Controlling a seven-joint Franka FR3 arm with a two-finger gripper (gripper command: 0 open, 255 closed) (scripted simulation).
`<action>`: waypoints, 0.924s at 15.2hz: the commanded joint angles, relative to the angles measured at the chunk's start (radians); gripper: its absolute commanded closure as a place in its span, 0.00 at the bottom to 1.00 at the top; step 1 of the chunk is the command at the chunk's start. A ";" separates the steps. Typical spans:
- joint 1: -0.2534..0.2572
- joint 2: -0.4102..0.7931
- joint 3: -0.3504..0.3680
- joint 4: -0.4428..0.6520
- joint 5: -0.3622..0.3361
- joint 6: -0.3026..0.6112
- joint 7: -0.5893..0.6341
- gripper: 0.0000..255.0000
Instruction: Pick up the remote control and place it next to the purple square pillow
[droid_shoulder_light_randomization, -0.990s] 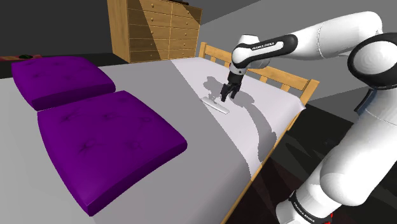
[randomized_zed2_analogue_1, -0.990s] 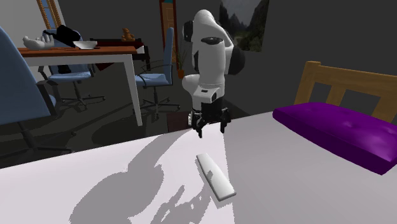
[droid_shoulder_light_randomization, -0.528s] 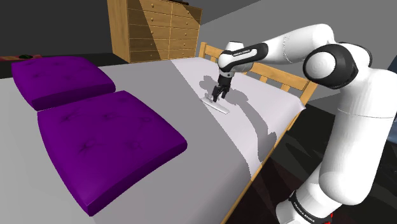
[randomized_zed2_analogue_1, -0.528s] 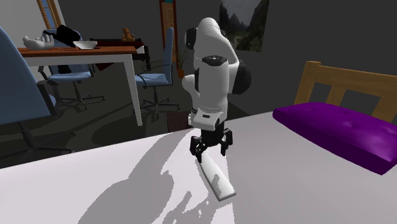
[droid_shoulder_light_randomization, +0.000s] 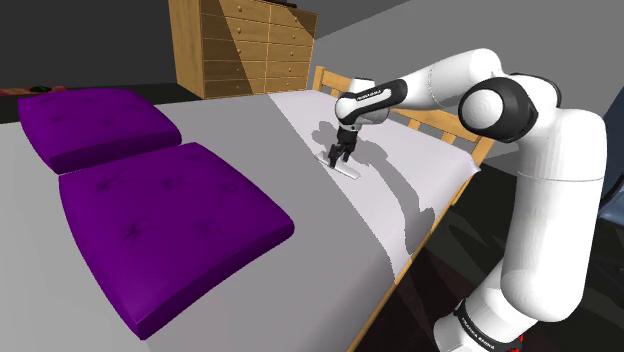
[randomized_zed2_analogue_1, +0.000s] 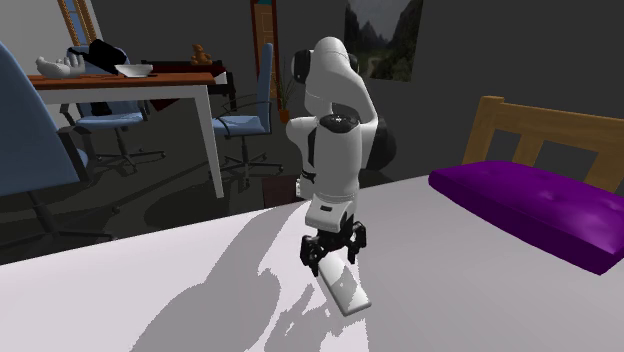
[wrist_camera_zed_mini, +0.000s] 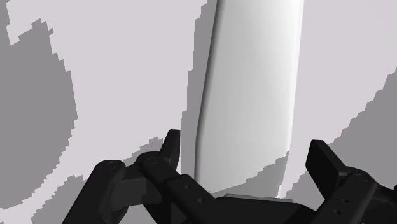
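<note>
Lying flat on the bed (droid_shoulder_light_randomization: 230, 130) is the remote control (droid_shoulder_light_randomization: 347, 167), drawn as a plain pale grey-white bar, slim and long, with smooth rounded edges and no buttons to make out. It rests on the bed's light cover just right of the middle of the shoulder view, near the wooden rail (droid_shoulder_light_randomization: 440, 125) at the bed's end. It is well apart from the two purple square pillows (droid_shoulder_light_randomization: 165, 225) at the left.

In the shoulder view its long axis slants from the far left down to the near right. In the second exterior view the remote control (randomized_zed2_analogue_1: 345, 288) points from the arm toward the camera, leaning a little to that view's right, with a purple pillow (randomized_zed2_analogue_1: 540, 205) far off at the right.

The black gripper (droid_shoulder_light_randomization: 334, 156) points down over the end of the remote that lies farther from the shoulder camera. In the wrist view the gripper (wrist_camera_zed_mini: 247, 153) straddles the bar's width, and the remote control (wrist_camera_zed_mini: 251, 95) runs lengthwise away from it. The fingers (wrist_camera_zed_mini: 170, 147) stand apart, one on each side, with a narrow gap of bed cover between each and the remote, so nothing is clasped.

A wooden dresser (droid_shoulder_light_randomization: 245, 45) stands beyond the bed.
</note>
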 joint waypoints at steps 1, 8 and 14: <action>-0.001 0.010 0.001 -0.005 0.003 0.016 -0.002 0.00; -0.001 0.010 0.001 -0.005 0.003 0.016 -0.002 0.00; -0.001 0.010 0.001 -0.005 0.003 0.016 -0.002 1.00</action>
